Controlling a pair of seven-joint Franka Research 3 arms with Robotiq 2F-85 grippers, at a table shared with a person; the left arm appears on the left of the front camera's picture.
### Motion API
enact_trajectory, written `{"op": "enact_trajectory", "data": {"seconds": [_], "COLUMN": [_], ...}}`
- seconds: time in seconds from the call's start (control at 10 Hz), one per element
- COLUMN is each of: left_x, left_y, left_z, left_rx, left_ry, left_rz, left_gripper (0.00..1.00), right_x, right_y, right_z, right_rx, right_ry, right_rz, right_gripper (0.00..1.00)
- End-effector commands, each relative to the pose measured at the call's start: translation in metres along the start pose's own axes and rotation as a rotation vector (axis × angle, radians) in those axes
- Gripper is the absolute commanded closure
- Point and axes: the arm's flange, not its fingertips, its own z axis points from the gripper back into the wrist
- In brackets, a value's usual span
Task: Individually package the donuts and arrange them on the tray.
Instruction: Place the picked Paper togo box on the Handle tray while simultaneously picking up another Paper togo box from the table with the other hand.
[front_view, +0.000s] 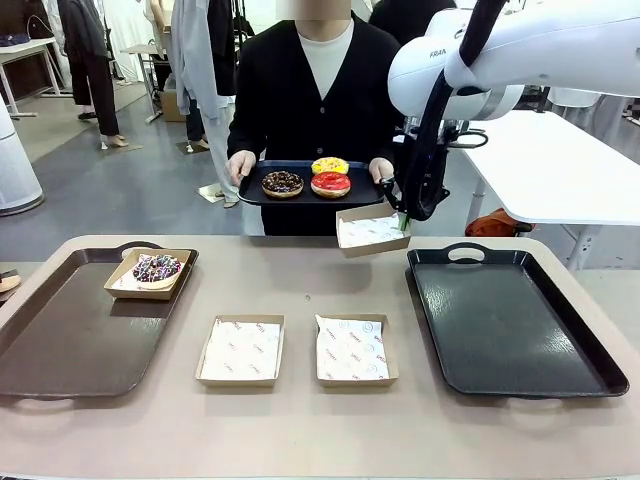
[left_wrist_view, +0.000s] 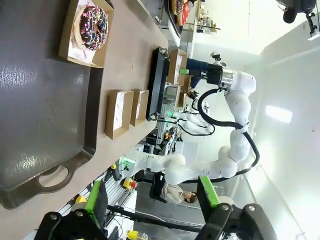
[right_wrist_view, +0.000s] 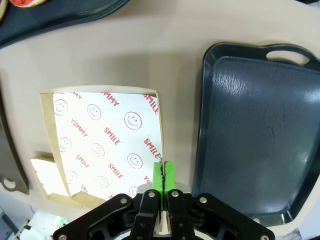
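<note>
1. Grippers first, nearest the robot: left gripper (left_wrist_view: 150, 195) spread wide with nothing between the green pads, hanging by the handle end of the brown tray (front_view: 60, 340).
2. Near the middle of the tabletop (front_view: 300, 440): near-left box (front_view: 240, 350) and near-right box (front_view: 356, 350), side by side and just apart, both lined with printed paper, no donut in either.
3. Left, at the far corner of the brown tray: sprinkled donut (front_view: 157, 267), already seated in its own lined box (front_view: 140, 292).
4. Right: black tray (front_view: 510, 330), glossy, nothing on it yet.
5. Past the middle: right gripper (right_wrist_view: 162, 172) pinched tight on one wall of the held box (right_wrist_view: 105, 145), raised off the table's far edge, tilted, just below the person's tray.
6. Far side: person (front_view: 310, 90) holding a dark serving tray (front_view: 300, 200) in both hands; on it the chocolate donut (front_view: 282, 183) to the left, the red donut (front_view: 330, 184) right of it, and the yellow donut (front_view: 330, 165) behind.
7. Handling, as a judgement: light, soft rings with tacky glaze, easily dented or smeared. Better taken gently across the outer sides, or moved by the box wall once boxed. Thin cardboard gripped by one wall likely to sag under load.
8. Surface and room: smooth beige tabletop, little friction for sliding boxes; beyond, grey open floor and a white table (front_view: 560, 160) at far right.
</note>
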Motion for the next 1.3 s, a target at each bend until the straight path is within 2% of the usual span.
{"op": "enact_trajectory", "data": {"seconds": [0.0, 1.2], "left_x": [-0.0014, -0.0014], "left_y": [-0.0054, -0.0054], "left_z": [-0.0007, -0.0007], "left_rx": [-0.003, -0.003], "left_ry": [0.005, 0.005], "left_rz": [-0.019, -0.019], "left_gripper": [0.06, 0.06], "right_x": [-0.0003, -0.0003], "right_y": [-0.0007, -0.0007], "right_z": [0.0011, 0.0011], "right_rx": [0.000, 0.000], "right_ry": [-0.002, -0.002], "right_rz": [-0.002, -0.002], "right_gripper": [1.00, 1.00]}}
